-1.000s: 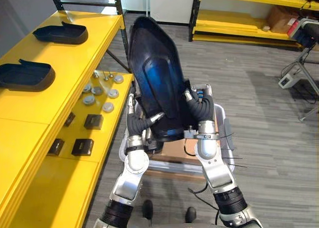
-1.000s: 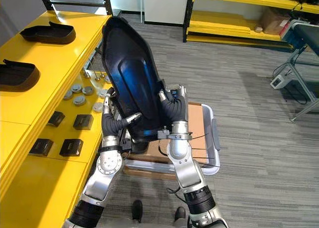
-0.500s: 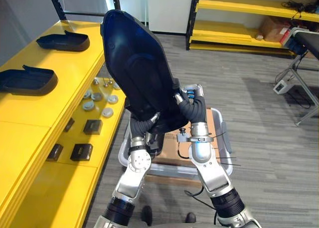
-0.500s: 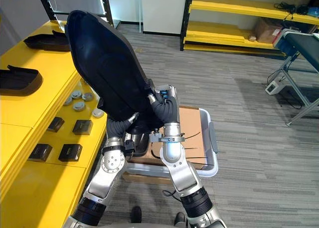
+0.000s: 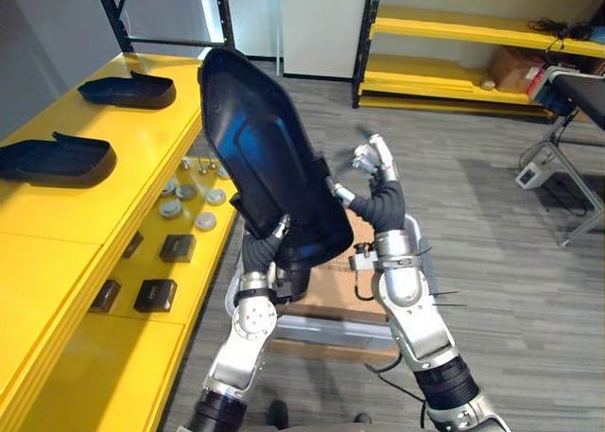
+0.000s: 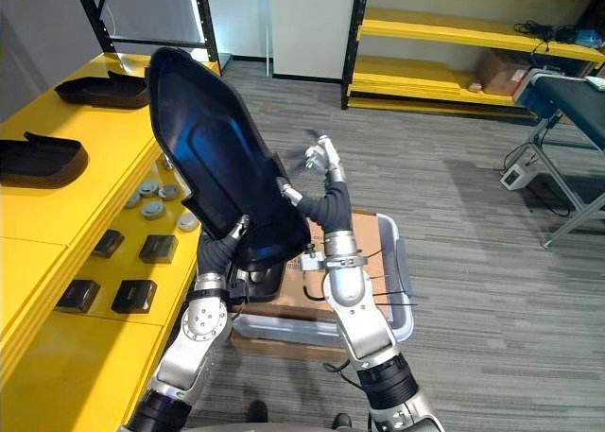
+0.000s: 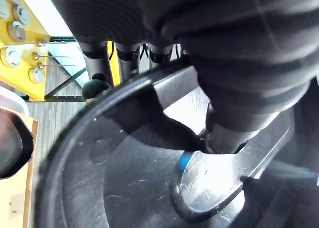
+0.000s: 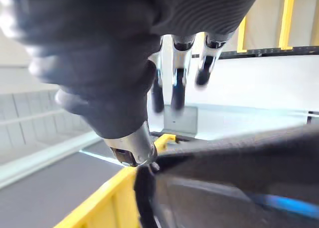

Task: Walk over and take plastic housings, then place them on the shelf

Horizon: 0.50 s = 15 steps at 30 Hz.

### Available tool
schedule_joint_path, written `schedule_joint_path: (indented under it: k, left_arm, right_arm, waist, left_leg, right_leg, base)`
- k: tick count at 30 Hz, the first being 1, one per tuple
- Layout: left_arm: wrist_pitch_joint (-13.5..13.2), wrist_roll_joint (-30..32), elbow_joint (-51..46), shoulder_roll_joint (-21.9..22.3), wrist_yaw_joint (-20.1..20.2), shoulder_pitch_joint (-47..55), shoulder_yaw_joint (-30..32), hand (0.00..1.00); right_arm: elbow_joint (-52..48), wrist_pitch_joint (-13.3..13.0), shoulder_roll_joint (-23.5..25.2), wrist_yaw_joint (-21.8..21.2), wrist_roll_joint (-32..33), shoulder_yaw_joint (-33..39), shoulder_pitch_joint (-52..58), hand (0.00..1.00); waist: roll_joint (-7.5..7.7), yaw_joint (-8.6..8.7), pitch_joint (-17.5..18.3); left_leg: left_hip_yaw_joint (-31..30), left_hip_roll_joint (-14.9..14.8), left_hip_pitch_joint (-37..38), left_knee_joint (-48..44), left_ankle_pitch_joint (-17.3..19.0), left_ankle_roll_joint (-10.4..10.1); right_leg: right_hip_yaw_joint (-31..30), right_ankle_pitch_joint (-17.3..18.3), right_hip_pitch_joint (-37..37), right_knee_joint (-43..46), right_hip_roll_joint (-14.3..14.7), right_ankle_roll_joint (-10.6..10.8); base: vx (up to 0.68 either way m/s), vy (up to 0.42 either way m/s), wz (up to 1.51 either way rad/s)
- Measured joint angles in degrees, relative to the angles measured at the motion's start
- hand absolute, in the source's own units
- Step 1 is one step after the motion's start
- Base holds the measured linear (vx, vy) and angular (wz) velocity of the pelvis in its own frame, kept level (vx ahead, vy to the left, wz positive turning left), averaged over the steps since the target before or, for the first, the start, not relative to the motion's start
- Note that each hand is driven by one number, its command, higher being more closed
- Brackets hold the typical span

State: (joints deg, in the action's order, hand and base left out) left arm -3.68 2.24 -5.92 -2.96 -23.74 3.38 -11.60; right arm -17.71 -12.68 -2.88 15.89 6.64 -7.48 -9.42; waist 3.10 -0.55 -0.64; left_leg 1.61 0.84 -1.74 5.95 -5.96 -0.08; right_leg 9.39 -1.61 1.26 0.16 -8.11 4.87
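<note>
A large black plastic housing (image 5: pixel 269 158) stands tilted in the air before me, its glossy hollow side facing me. My left hand (image 5: pixel 260 254) grips its lower rim; in the left wrist view the thumb (image 7: pixel 224 133) presses inside the shell (image 7: pixel 114 188) and the fingers (image 7: pixel 119 51) curl over the edge. My right hand (image 5: pixel 383 205) is open beside the housing's right edge, fingers (image 8: pixel 177 83) straight and pointing up, only the thumb tip near the rim (image 8: pixel 239 158). Two more black housings (image 5: pixel 57 158) (image 5: pixel 128 90) lie on the yellow shelf (image 5: pixel 95 224) to my left.
On the shelf's lower level sit several round silver discs (image 5: pixel 189 200) and small black boxes (image 5: pixel 177 248). A grey tote with cardboard (image 5: pixel 326 295) stands on the floor under my hands. Yellow racks (image 5: pixel 454 35) line the far wall; a metal stand (image 5: pixel 567 167) is at the right.
My right hand has let go of the housing and straightened its fingers. My left hand has curled onto the lower rim. The housing now leans further left, and the camera has shifted.
</note>
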Motion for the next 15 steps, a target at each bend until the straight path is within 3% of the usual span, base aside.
schedule_joint_path:
  k: [2,6,9,14,15]
  left_arm:
    - [0.0,-0.1,-1.4,0.1,0.0,2.0,2.3,1.0]
    - [-0.1,-0.1,-5.3,0.6,0.1,5.5,5.3,1.0]
    - [-1.1,-0.2,-7.7,0.7,0.3,7.7,7.8,1.0]
    - [-3.1,-0.6,-10.6,1.1,2.6,11.0,9.6,1.0]
    - [-3.5,-0.7,-10.6,1.3,3.1,11.7,9.7,1.0]
  right_arm:
    - [-0.6,-1.2,0.0,0.1,4.6,7.0,2.2,0.0]
    - [1.1,-2.6,0.0,0.7,7.4,17.0,6.3,0.0]
    - [8.8,-2.7,-0.3,1.0,8.2,23.2,9.8,0.0]
    - [29.7,-0.5,-0.9,0.3,9.2,30.2,16.3,0.0]
    - [40.1,0.4,-1.5,-0.6,10.8,31.2,17.0,0.0]
  waist:
    - [0.01,0.04,0.0]
    - [0.02,0.44,0.0]
    - [0.01,1.25,0.1]
    - [-0.41,1.43,0.3]
    - [-0.75,1.43,0.5]
  left_leg:
    - [0.0,0.0,-0.1,0.0,0.0,0.0]
    - [0.0,0.0,-0.2,0.0,0.0,0.0]
    - [-0.2,0.0,-0.5,0.0,0.0,0.0]
    - [-1.5,0.1,-1.3,0.0,0.0,0.0]
    - [-1.7,0.1,-1.5,0.0,0.0,0.0]
  right_leg:
    - [0.1,0.0,0.0,-0.1,0.0,0.0]
    - [0.2,0.0,0.0,-0.2,0.0,0.0]
    - [0.5,0.0,0.0,-0.4,0.0,0.0]
    - [1.6,0.0,0.0,-0.8,0.0,0.0]
    - [1.6,-0.1,-0.1,-1.1,0.0,0.0]
  base:
    - [0.0,0.0,0.0]
    - [0.0,0.0,0.01]
    - [0.0,0.0,0.04]
    - [0.02,-0.002,0.11]
    - [0.03,-0.002,0.08]
